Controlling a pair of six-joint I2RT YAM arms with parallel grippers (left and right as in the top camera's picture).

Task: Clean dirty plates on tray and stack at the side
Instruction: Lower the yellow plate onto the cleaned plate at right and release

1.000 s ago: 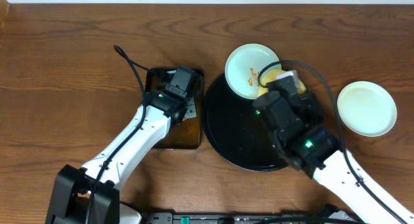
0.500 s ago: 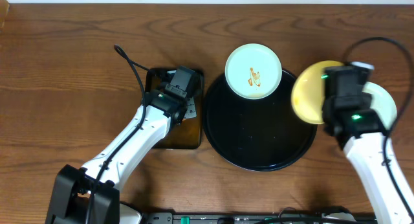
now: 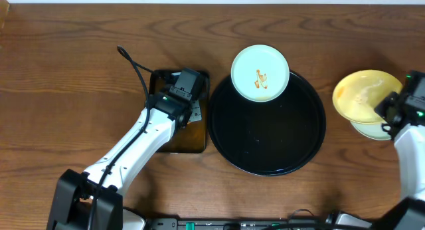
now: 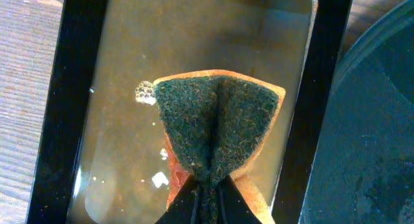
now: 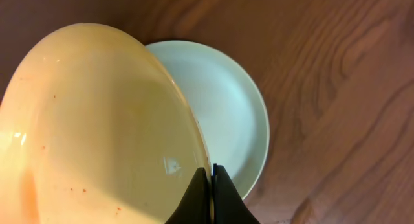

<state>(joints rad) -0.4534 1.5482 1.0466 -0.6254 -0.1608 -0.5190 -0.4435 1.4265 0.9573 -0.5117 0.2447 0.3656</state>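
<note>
Hanging tilted, cream-yellow plate (image 5: 97, 133) is pinched by right gripper (image 5: 208, 169).
Beneath it, mint plate (image 5: 236, 120); sponge (image 4: 217, 127) is clamped by left gripper (image 4: 208, 184).

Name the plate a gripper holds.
The cream-yellow plate, pinched by the right gripper over the clean mint plate; the smeared mint plate overlaps the tray.

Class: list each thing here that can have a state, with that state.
Left tool: shut on sponge.
Sponge: folded, in the pan.
Pan: holds brownish water.
Right tool: shut on yellow plate.
Yellow plate: held tilted over clean plate.
Clean plate: flat on table.
Smeared plate: dirty, on the tray's far rim.
Tray: bears one plate.
</note>
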